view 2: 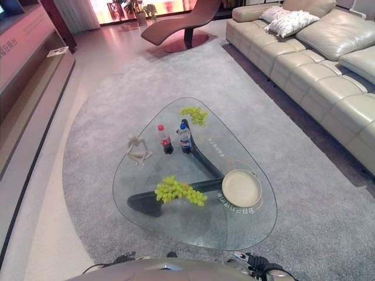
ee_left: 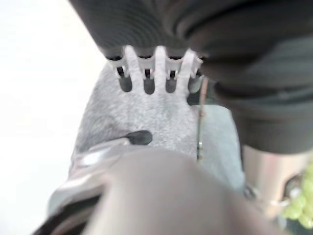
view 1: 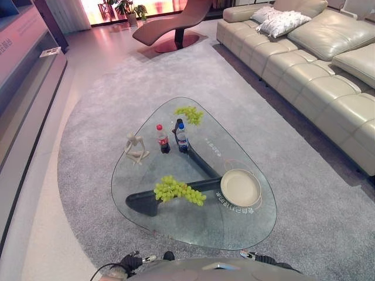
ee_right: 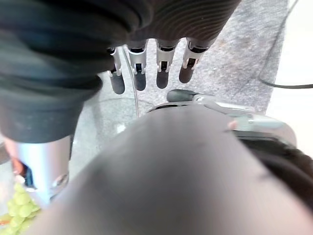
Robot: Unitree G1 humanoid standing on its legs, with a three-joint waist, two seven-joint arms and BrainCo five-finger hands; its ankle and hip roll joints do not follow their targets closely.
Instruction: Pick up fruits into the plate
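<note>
Grapes on the glass table (view 1: 176, 222), both hands low at its near edge.
Near green grape bunch (view 1: 177, 189) lies just left of the cream plate (view 1: 240, 187), apart from it; far green grape bunch (view 1: 190, 114) lies beyond the plate near the table's far edge; red-capped cola bottle (view 1: 162, 139) and blue-capped bottle (view 1: 181, 138) stand upright between the bunches, beside a pale figurine (view 1: 136, 148); left hand (ee_left: 155, 73) and right hand (ee_right: 149, 68) hang with fingers straight, holding nothing, over the grey rug (view 1: 105, 99).
</note>
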